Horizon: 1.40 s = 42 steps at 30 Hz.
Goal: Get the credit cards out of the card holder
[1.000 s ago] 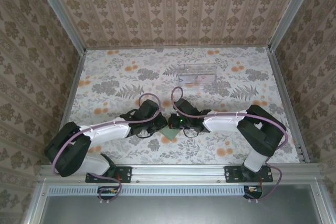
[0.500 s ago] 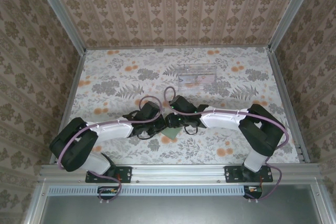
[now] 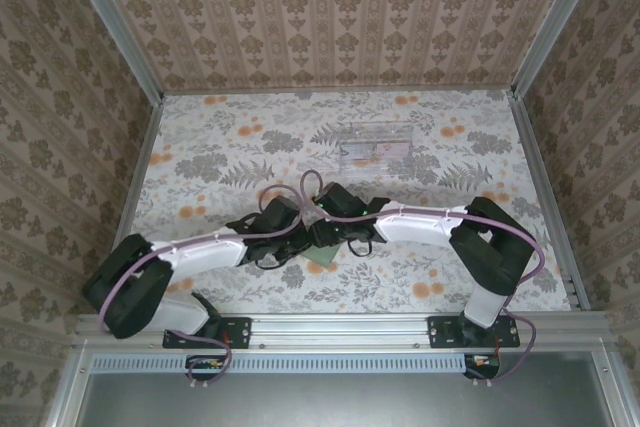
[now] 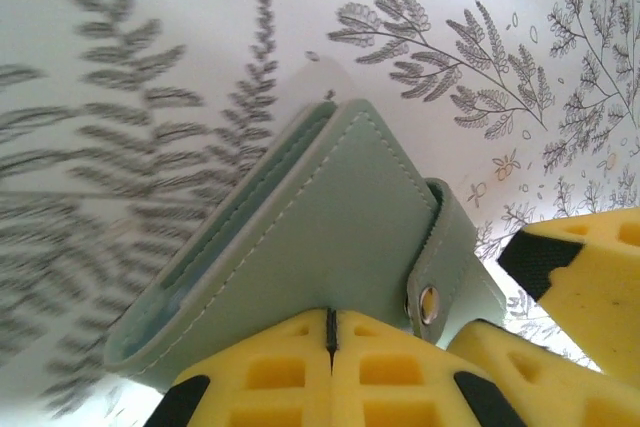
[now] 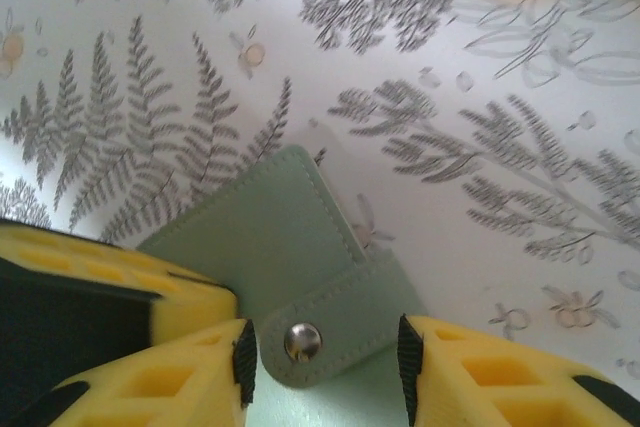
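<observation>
One green card holder point(image 3: 322, 256) sits lower centre in the top view, its edge clenched by the left gripper point(image 4: 330, 332). The right gripper point(image 5: 325, 355) is released, straddling the snap strap point(image 5: 350, 315)

The holder point(image 4: 330, 247) looks like soft, matt, pale green leather or imitation leather, smooth-faced, with fine stitched seams along its edges. On its strap sits a small shiny metal snap point(image 4: 428, 299). The pads point(image 4: 270, 372) of the left hand point(image 4: 330, 332) are matt yellow, foam-like, moulded with square hollows, with dull black parts beside them; the right hand point(image 5: 325, 367) has the same pads. The desk point(image 3: 220, 147) wears a smooth printed floral sheet with a faint sheen. At the far side a tray point(image 3: 378, 142) is clear glossy plastic. The near rail point(image 3: 340, 325) is brushed metal.
</observation>
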Motion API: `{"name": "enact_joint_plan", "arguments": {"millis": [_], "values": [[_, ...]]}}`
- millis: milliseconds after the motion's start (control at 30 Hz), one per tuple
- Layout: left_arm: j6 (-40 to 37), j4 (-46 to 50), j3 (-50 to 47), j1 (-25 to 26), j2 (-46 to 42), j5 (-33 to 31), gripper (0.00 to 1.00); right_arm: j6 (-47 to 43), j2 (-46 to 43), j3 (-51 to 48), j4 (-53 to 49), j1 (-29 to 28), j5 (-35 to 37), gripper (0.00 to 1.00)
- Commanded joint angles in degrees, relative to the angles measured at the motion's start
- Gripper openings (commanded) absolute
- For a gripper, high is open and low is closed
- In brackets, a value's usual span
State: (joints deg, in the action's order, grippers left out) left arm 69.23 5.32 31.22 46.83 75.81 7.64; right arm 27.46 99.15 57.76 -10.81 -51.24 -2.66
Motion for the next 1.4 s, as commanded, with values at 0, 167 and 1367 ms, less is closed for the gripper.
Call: {"name": "enact_joint_plan", "arguments": {"millis": [0, 167, 1367], "values": [[-2.13, 7.04, -0.48, -0.25, -6.91, -5.67, 0.07, -3.33, 0.34, -0.18, -3.34, -1.24, 2.83, 0.49], [-1.00, 7.82, -4.12, -1.47, -11.54, -6.82, 0.11, -2.83, -0.48, -3.66, -0.96, -1.22, -1.63, 0.56], [-3.22, 1.00, -1.47, -4.15, 2.39, 0.36, 0.05, -5.36, -0.14, 2.39, -10.22, -4.74, 13.47, 0.60]]}}
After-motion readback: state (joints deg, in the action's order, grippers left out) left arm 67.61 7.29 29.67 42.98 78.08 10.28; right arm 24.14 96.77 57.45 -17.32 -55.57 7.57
